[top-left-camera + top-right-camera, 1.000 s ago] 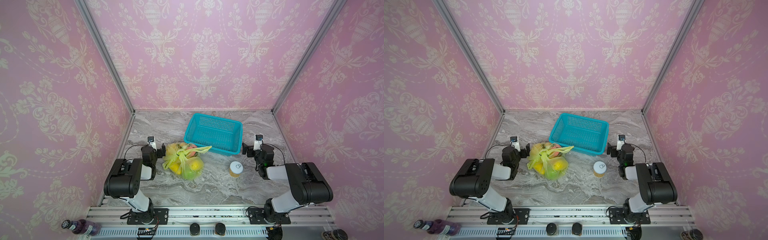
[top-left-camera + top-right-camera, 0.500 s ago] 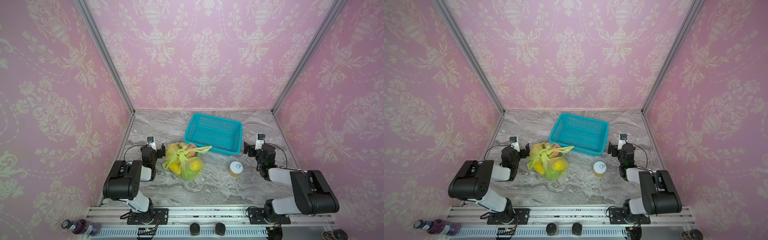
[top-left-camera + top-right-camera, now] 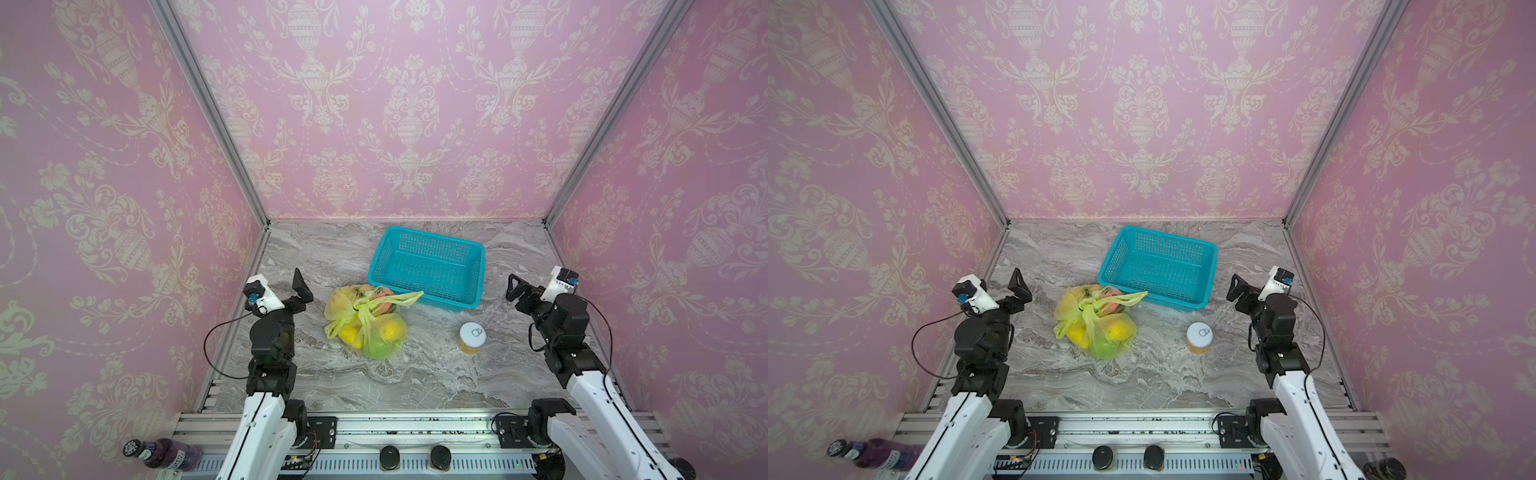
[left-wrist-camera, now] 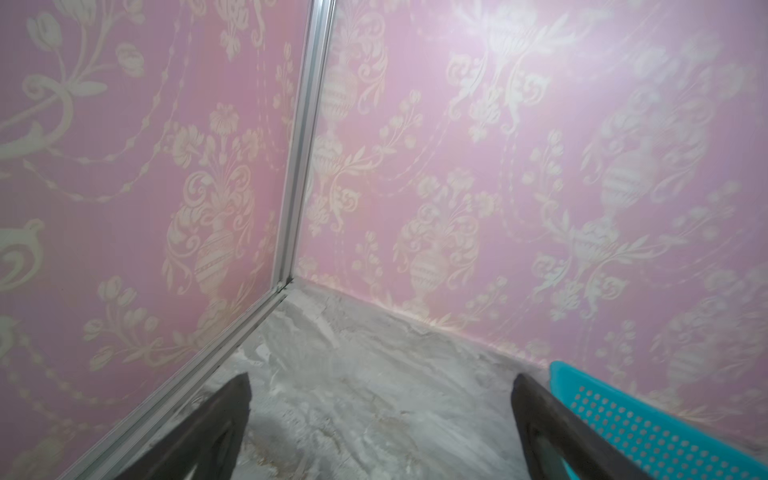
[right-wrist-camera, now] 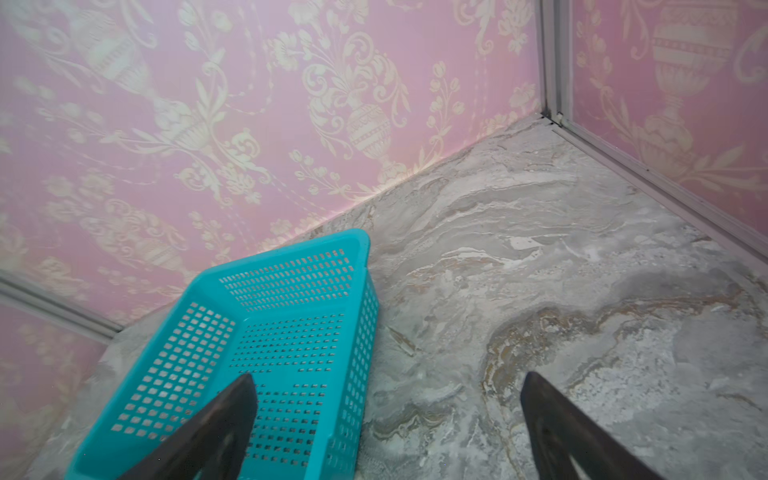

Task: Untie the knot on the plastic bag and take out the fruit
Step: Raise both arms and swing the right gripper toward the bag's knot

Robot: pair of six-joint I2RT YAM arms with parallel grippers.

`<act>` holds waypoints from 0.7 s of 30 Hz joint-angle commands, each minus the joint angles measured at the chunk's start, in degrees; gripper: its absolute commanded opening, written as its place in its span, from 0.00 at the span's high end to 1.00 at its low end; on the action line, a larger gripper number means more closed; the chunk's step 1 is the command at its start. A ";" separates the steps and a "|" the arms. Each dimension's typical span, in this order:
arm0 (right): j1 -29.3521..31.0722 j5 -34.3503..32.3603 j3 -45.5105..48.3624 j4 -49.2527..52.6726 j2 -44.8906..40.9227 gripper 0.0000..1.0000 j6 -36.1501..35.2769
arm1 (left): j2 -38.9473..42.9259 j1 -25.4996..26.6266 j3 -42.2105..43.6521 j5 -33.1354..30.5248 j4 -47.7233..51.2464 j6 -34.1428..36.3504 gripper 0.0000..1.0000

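Note:
The yellow-green plastic bag (image 3: 365, 328) (image 3: 1096, 328) lies on the marble table in both top views, in front of the basket's near left corner. Its knot (image 3: 360, 309) (image 3: 1089, 308) sits on top, tied, with one loose end pointing toward the basket. Fruit shows through the film: a yellow piece (image 3: 390, 330), a green one (image 3: 376, 351), a pink one (image 3: 384, 299). My left gripper (image 3: 301, 291) (image 3: 1019, 291) (image 4: 380, 382) hangs open to the left of the bag, clear of it. My right gripper (image 3: 515, 289) (image 3: 1237, 291) (image 5: 386, 380) is open at the far right, beside the basket, holding nothing.
A teal mesh basket (image 3: 432, 239) (image 3: 1167, 235) (image 4: 623, 415) (image 5: 365, 332) stands behind the bag. A white-lidded jar (image 3: 472, 337) (image 3: 1199, 336) stands to the right of the bag. Pink walls close three sides. A purple bottle (image 3: 162, 453) lies beyond the front rail.
Both arms have risen from their folded pose; the left gripper drifted left and the right gripper right, each away from the middle. Both stayed open. Bag, jar and basket have not moved.

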State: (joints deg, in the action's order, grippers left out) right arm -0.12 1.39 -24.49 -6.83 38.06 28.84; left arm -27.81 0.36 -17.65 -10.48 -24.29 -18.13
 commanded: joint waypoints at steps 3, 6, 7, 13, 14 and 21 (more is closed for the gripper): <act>-0.23 7.09 3.39 7.50 -13.93 0.00 9.96 | 16.40 -0.26 4.49 -1.50 20.49 -17.62 0.01; -0.21 9.76 3.90 10.95 -20.40 0.00 8.66 | 19.80 -0.27 2.64 7.77 23.19 -17.39 0.01; -0.21 10.24 3.41 12.92 -21.70 0.00 8.29 | 19.77 -0.27 1.96 9.51 24.25 -17.78 0.01; 0.29 19.11 -1.26 20.46 -21.09 0.00 5.92 | 11.25 -0.27 -7.28 12.01 45.18 -20.22 0.01; 0.89 20.24 -2.21 21.49 -19.83 0.02 5.88 | 8.50 -0.27 -8.47 14.35 46.96 -19.31 0.02; 21.13 10.08 -3.98 20.45 -11.96 0.09 3.73 | -0.07 0.37 -11.25 20.99 53.73 -17.49 0.11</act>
State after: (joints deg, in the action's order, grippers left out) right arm 13.45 16.62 -26.92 12.99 23.68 34.92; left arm -27.97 0.27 -27.88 5.93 22.57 -36.53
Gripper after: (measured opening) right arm 0.917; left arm 0.891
